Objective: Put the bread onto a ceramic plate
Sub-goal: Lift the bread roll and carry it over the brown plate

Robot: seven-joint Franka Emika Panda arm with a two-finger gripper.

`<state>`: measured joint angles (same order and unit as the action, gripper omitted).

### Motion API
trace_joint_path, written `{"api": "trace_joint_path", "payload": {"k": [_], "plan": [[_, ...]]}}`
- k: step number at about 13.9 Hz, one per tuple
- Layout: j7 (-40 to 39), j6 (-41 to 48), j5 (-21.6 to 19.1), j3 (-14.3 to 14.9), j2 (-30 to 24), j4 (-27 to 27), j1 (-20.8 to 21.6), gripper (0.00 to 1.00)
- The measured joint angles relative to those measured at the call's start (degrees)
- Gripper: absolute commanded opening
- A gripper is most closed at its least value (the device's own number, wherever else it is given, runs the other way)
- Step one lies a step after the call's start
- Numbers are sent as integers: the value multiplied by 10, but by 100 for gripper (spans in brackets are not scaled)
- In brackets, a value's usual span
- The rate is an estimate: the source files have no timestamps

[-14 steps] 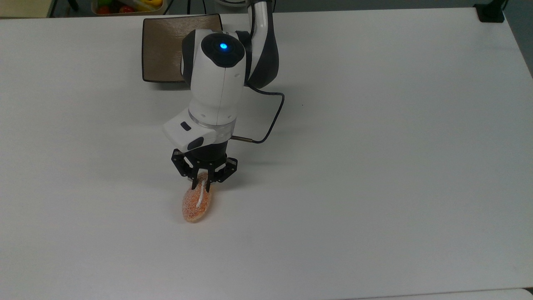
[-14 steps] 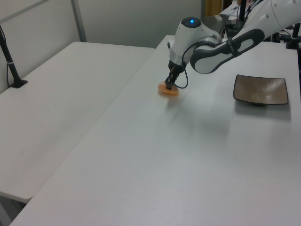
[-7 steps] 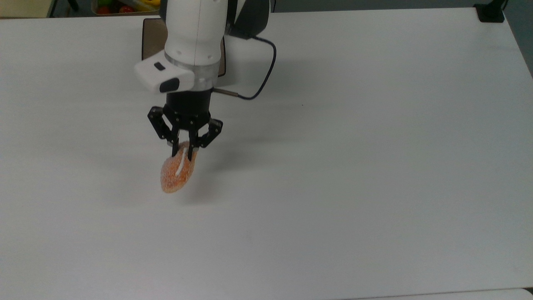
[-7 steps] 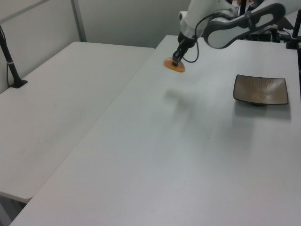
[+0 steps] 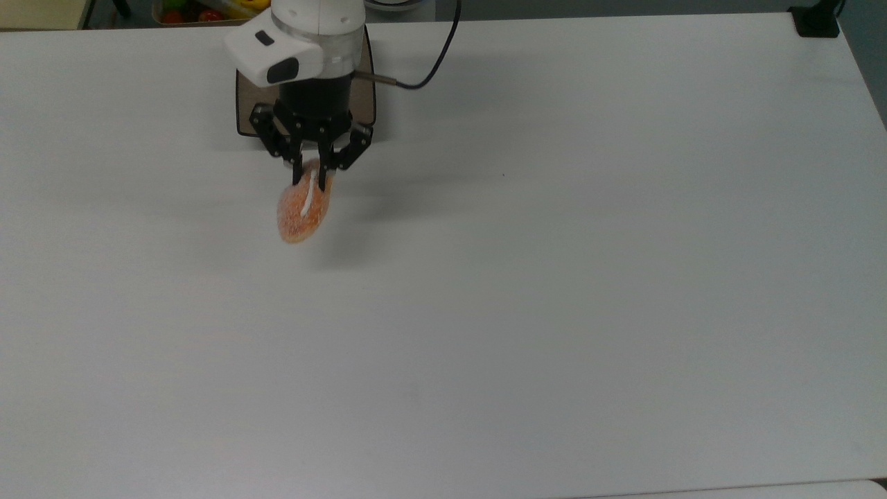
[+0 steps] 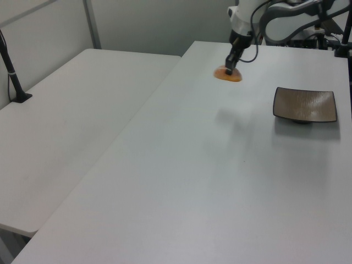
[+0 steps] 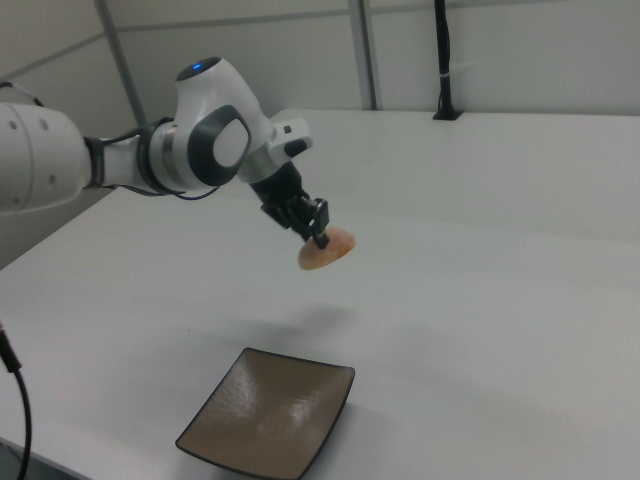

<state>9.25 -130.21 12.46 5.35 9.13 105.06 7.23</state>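
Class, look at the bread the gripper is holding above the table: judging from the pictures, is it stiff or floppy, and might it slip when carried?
The bread is probably fairly stiff: pinched at one end by the gripper, it sticks out without drooping. It seems light, since that end pinch carries it clear of the table. It may pivot or slip, as most of it hangs beyond the fingers.

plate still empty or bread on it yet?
Empty. The ceramic plate shows bare glaze; the bread hangs in the gripper above the table, its shadow beside the plate.
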Motion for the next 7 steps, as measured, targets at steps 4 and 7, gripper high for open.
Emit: {"api": "trace_joint_path", "payload": {"k": [4,7], "plan": [[-33,90,-21,0,-61,47,4,28],[-55,139,-54,0,-111,93,5,28]]}}
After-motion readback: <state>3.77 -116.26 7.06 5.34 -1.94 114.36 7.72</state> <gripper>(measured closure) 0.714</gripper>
